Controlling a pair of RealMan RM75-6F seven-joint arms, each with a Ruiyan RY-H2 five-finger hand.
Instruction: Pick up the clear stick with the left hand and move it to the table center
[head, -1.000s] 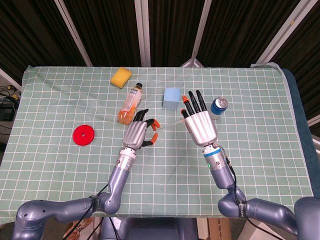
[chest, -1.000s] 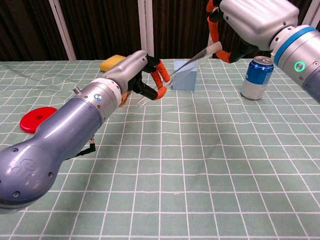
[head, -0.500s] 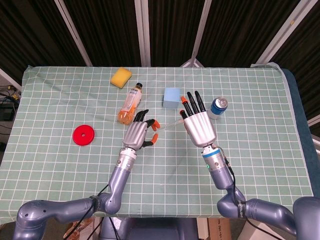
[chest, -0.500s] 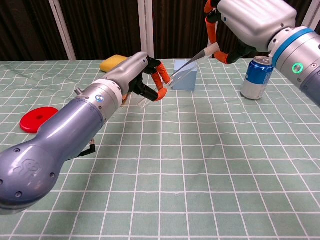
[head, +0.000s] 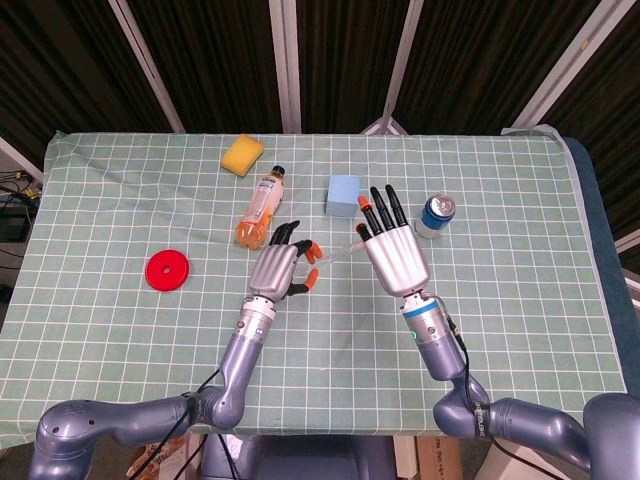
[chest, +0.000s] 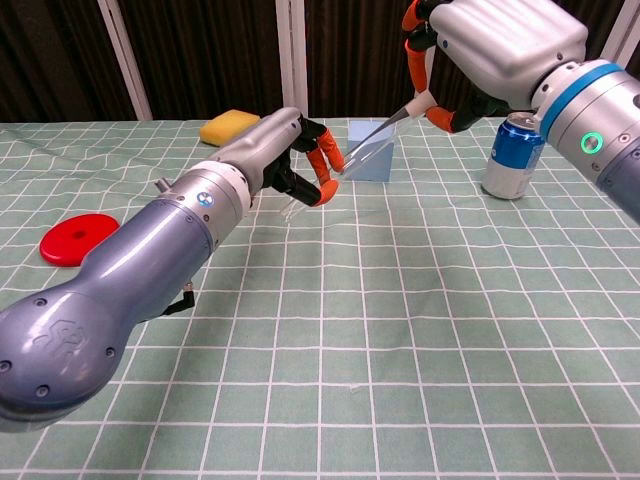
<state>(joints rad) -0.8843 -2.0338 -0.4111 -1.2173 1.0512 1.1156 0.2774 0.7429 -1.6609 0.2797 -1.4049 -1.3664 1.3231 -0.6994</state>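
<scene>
Both hands drifted slightly since 1 s ago: right hand (head: 396, 259) moved a bit toward the blue foam cube (head: 344, 194), left hand (head: 279, 268) edged right toward it; clear plastic stick (chest: 384, 131) stayed spanned between them.

Counts: 1 clear stick, 1 blue cube, 1 blue drink can (head: 437, 214), 1 orange juice bottle (head: 259, 208) lying flat, 1 yellow sponge (head: 243, 155), 1 red flat disc (head: 167, 270), 2 hands, 1 table with green checked cloth (head: 120, 200).

Stick is off the table, in the air in front of the blue cube. Long axis runs diagonally, low end at the left hand's orange fingertips (chest: 324, 175), high end at the right hand's thumb side. In the chest view it rises left to right; in the head view it is a faint line running left-right just in front of the cube.

Left hand: fingers curled in narrow, orange tips closed around the stick's lower end, pinching it. Right hand: long fingers straight and spread upward, back of hand to the head camera; thumb and a finger pinch the stick's upper end in the chest view.

Can stands upright right of the cube. Bottle lies left of the cube, sponge further left and behind, disc far left and nearer the robot.
</scene>
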